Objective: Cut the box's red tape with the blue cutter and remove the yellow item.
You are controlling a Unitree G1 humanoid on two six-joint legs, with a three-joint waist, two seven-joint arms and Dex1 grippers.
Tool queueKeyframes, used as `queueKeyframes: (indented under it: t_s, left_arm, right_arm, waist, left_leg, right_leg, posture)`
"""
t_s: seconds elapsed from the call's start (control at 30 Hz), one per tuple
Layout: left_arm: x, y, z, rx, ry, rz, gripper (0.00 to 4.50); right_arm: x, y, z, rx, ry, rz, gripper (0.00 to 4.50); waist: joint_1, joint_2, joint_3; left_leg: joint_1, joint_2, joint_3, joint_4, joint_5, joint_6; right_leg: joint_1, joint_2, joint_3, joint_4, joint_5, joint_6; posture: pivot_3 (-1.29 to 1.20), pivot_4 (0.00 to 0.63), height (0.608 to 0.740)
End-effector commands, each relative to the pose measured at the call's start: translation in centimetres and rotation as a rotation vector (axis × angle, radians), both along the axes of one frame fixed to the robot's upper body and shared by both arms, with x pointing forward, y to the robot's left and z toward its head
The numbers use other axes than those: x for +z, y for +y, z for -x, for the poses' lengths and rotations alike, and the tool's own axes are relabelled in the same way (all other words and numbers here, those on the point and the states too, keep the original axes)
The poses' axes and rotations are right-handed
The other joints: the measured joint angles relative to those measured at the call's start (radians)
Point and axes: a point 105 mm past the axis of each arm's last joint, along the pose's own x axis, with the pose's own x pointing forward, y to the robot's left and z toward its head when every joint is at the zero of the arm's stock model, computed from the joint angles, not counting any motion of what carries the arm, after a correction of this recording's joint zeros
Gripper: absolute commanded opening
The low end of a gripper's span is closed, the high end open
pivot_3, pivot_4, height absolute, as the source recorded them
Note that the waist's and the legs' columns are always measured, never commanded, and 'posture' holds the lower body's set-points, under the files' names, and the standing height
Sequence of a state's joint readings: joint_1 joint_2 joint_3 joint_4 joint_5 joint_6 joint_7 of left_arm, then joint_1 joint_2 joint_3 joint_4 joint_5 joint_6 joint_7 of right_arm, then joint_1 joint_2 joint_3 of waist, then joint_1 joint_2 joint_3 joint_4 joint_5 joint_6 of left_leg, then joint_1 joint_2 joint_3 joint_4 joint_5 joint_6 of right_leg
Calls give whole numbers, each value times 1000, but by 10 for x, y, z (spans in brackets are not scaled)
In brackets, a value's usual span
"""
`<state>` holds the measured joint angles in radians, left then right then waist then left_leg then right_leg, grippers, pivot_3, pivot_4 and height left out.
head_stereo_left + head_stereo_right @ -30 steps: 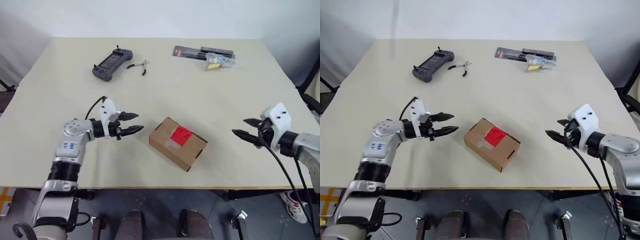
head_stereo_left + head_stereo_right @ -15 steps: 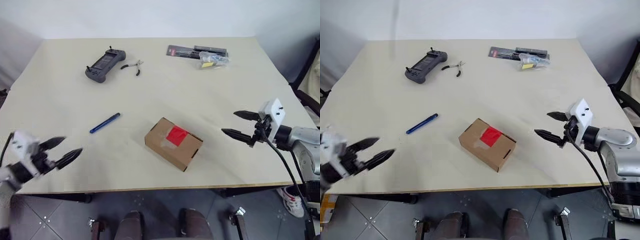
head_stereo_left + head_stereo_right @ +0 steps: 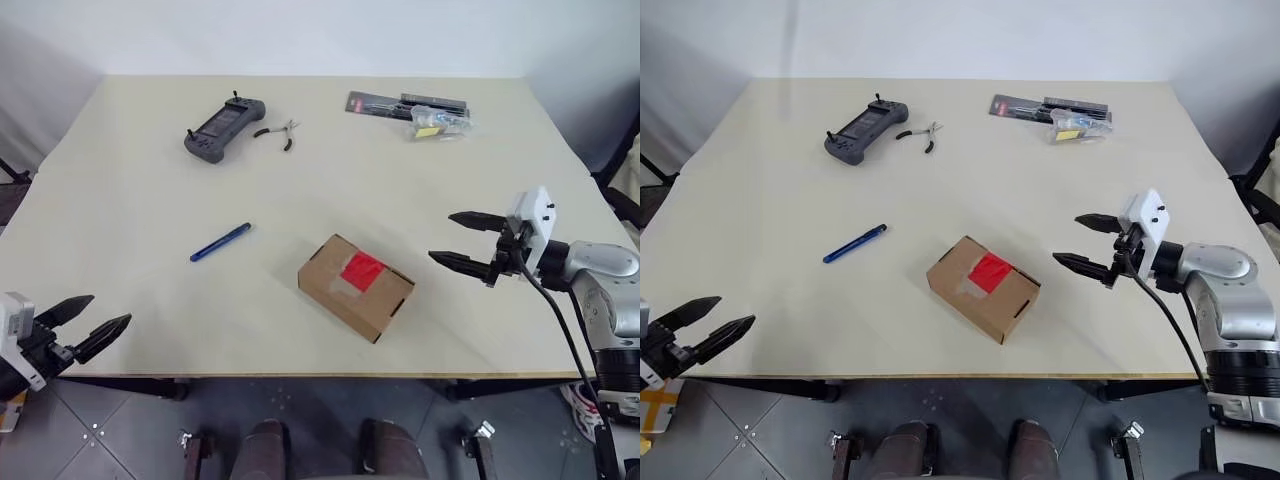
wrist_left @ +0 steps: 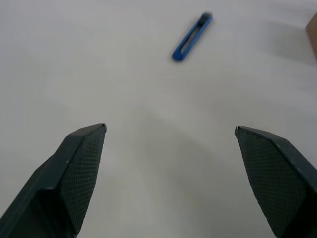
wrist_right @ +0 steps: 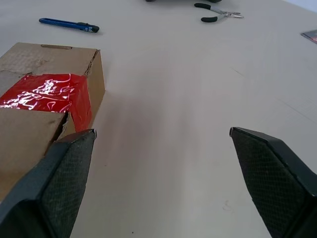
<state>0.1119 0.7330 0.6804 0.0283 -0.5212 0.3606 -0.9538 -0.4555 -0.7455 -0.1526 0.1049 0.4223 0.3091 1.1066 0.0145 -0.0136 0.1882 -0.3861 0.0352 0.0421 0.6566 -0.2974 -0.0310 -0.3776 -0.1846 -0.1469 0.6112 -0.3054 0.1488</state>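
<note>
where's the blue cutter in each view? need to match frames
Left eye view: slim blue pen-shaped cutter lies on the table, left of the brown cardboard box.
Right eye view: same spot, left of the box.
Left wrist view: ahead of the open jaws.
Right wrist view: beyond the box.
Shared landmark: the box's red tape.

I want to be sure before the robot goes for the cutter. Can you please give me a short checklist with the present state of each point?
1. Blue cutter lies free on the table, nothing on it: ok.
2. Left gripper fingers open, holding nothing: ok.
3. Left gripper near the cutter: not ok, it hangs at the table's near edge, apart from it.
4. Right gripper open, empty, beside the box without touching it: ok.
5. Red tape faces up, uncut: ok.
6. Yellow item inside the box: cannot tell, box is closed.
</note>
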Motion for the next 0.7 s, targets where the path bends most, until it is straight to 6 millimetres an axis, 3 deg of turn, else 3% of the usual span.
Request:
queueKeyframes:
  t_s: [0.03,0.2,0.4,0.67,0.7]
  left_arm:
    - [1,-10,-27,-79,-4,-49,4426]
    - [0,-32,-78,-189,-22,-111,4426]
    - [-7,-46,-118,-245,37,-189,4426]
    - [-26,-47,-129,-289,166,-333,4426]
    - [-29,-46,-129,-292,183,-360,4041]
  right_arm:
    - [15,13,5,30,-71,-31,4500]
    - [9,31,17,52,-82,-59,4500]
    - [5,35,31,7,-87,-92,4500]
    - [-4,23,45,-80,-59,-98,4500]
    - [-4,22,46,-82,-58,-100,4500]
  waist:
    - [1,0,0]
    - [7,0,0]
    - [3,-1,0]
    - [-2,-1,-1]
    - [-2,-1,-1]
  left_leg:
    - [0,0,0,0,0,0]
    - [0,0,1,0,0,0]
    - [-1,0,2,0,0,0]
    - [0,0,2,0,0,0]
    - [0,0,2,0,0,0]
  right_leg:
    - [0,0,0,0,0,0]
    - [0,0,0,0,0,1]
    - [-1,0,-1,0,1,1]
    - [-2,0,-1,1,1,1]
    - [-2,0,0,1,1,1]
  posture:
    - [0,150,740]
    - [0,150,740]
    - [0,150,740]
    - [0,150,740]
    - [0,150,740]
